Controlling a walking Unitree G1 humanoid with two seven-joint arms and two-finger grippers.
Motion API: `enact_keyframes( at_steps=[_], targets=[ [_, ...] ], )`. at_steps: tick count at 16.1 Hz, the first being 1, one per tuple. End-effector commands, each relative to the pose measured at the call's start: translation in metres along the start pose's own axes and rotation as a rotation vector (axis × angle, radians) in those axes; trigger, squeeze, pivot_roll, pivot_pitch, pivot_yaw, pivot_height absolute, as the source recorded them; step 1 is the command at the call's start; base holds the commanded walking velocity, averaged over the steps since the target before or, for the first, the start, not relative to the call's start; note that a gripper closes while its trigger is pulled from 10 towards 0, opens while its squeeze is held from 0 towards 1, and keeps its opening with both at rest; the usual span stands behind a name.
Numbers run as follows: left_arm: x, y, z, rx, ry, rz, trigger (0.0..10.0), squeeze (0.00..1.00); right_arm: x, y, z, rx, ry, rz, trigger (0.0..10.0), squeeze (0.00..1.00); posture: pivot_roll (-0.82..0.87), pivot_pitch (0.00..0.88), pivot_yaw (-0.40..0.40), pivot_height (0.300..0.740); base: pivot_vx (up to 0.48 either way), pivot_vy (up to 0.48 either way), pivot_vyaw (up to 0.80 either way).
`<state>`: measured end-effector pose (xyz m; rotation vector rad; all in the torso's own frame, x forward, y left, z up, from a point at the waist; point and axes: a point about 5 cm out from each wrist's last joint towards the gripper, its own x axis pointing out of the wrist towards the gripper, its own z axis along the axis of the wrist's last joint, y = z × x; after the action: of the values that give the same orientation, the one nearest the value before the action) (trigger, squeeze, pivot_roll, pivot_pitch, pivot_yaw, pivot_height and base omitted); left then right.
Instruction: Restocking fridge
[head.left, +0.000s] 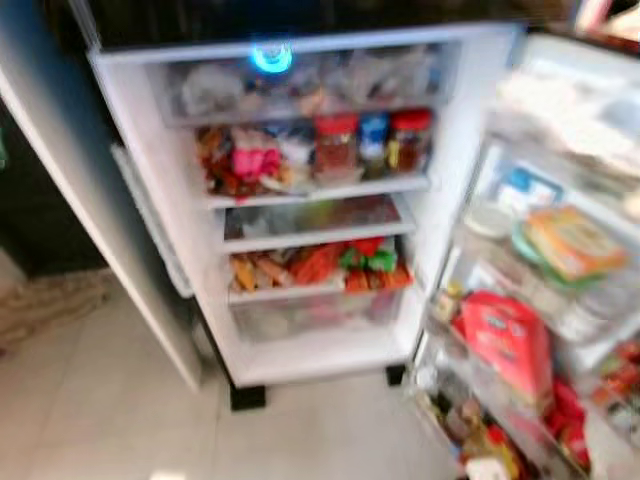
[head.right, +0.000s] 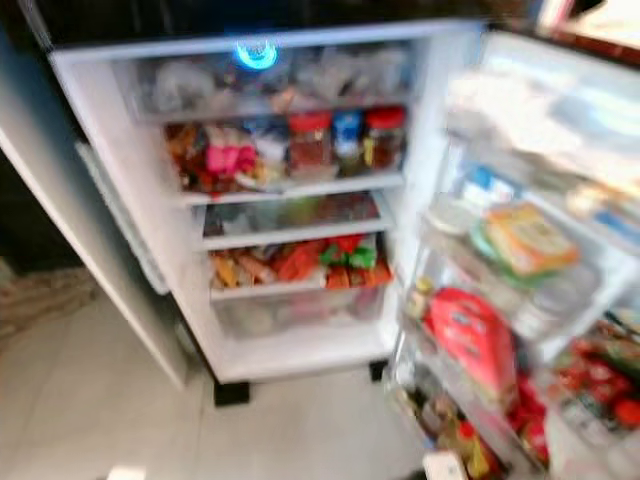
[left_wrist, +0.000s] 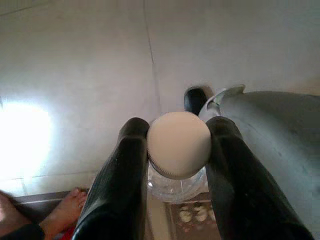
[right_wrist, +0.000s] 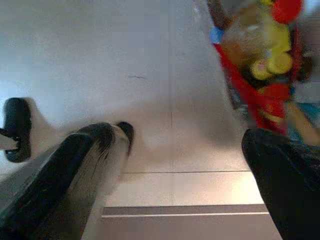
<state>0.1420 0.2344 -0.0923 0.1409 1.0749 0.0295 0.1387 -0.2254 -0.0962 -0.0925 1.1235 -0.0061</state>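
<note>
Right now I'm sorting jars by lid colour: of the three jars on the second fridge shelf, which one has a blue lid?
The middle jar; the jars either side have red lids.

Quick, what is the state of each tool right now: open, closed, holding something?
Left tool: closed on a clear jar with a beige lid.
Right tool: open, holding nothing, above the tiled floor.

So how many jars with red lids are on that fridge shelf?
2, both on the second shelf from the top: one red-lidded jar toward the middle, another at the right end, a blue-topped container between them. The picture is blurry; more may be hidden.
</note>
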Motion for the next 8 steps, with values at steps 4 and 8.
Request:
enact_keyframes(
  at_steps=[4, 8],
  targets=[
    [-0.002, 0.009, 0.003, 0.051, -0.069, 0.053, 10.0, 0.0, 0.001, 0.005, 0.002, -0.005, -0.004, 0.011, 10.0, 0.0, 0.02, 0.0, 0.014, 0.74, 0.0, 0.0, 0.0],
    [-0.008, 0.018, 0.089, 0.112, -0.471, 0.142, 10.0, 0.0, 0.001, 0.003, 0.002, -0.021, 0.0, 0.01, 10.0, 0.0, 0.05, 0.0, 0.008, 0.74, 0.0, 0.0, 0.0]
  ],
)
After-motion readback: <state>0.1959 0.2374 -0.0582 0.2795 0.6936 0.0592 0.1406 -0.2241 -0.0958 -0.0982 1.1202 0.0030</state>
